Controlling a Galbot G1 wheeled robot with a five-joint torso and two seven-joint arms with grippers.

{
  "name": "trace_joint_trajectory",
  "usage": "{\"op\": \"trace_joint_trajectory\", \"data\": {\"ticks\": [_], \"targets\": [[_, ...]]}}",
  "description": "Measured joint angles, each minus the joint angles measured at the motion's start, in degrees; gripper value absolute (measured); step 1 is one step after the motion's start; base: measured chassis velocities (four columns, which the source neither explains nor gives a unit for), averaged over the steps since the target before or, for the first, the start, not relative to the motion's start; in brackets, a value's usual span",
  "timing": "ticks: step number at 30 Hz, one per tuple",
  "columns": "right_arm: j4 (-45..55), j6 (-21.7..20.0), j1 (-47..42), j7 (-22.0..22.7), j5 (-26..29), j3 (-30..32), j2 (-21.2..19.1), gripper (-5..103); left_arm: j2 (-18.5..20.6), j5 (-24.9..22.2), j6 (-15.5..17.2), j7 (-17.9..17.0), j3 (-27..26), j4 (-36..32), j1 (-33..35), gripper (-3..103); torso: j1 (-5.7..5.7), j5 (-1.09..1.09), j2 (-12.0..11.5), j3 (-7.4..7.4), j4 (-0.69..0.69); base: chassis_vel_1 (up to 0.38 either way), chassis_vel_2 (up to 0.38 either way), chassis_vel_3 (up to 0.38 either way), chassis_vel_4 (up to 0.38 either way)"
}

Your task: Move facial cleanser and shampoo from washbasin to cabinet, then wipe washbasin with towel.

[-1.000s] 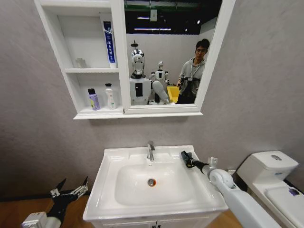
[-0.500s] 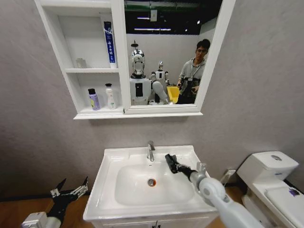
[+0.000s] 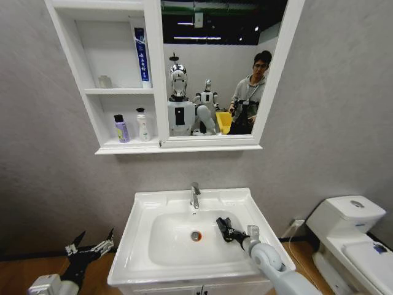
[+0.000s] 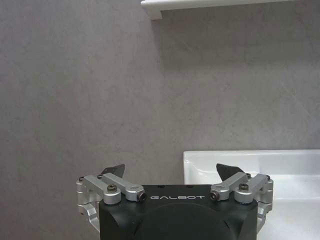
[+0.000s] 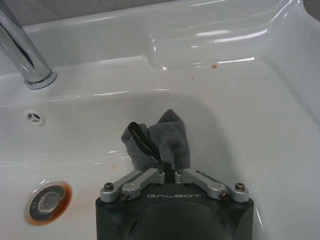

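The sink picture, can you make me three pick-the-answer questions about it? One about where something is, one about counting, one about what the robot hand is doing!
1. Where is the towel?
A. on the toilet
B. inside the washbasin bowl
C. on a cabinet shelf

2. How many bottles stand in the lowest cubby of the cabinet?
A. two
B. five
C. none

3. What is the right gripper doing?
A. hanging open over the floor
B. holding the tap
C. clamped shut on the towel

Answers:
1 B, the grey cloth sits in the bowl beside the drain.
2 A, a purple bottle and a white bottle stand there.
3 C, its fingers pinch the cloth; the open one by the floor is the left gripper.
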Motion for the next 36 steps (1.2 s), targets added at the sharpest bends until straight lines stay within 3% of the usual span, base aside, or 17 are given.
{"op": "trace_joint_trajectory", "data": {"ticks": [7, 18, 26, 36], "targets": [[-0.86, -0.42, 1.62, -0.22, 1.31, 0.05, -1.16, 3, 0.0, 0.0, 0.0, 0.0, 0.0, 0.0, 0.0, 100, -0.01, -0.02, 0.0, 0.0, -0.01, 0.0, 0.0, 0.0, 0.0], [-9.84, -0.17, 8.23, -0.5, 1.38, -5.44, 1.48, 3, 0.0, 0.0, 0.0, 0.0, 0.0, 0.0, 0.0, 100, -0.02, -0.03, 0.02, -0.02, 0.01, 0.0, 0.0, 0.0, 0.0], [-14.96, -0.09, 12.4, -1.11, 1.31, -10.22, 5.35, 3, 0.0, 0.0, 0.0, 0.0, 0.0, 0.0, 0.0, 100, -0.02, -0.05, 0.02, -0.01, -0.03, 0.0, 0.0, 0.0, 0.0], [-19.51, -0.8, 15.72, -1.11, 3.54, -15.85, 13.12, 3, 0.0, 0.0, 0.0, 0.0, 0.0, 0.0, 0.0, 100, 0.0, -0.02, 0.01, 0.0, -0.02, 0.0, 0.0, 0.0, 0.0]]}}
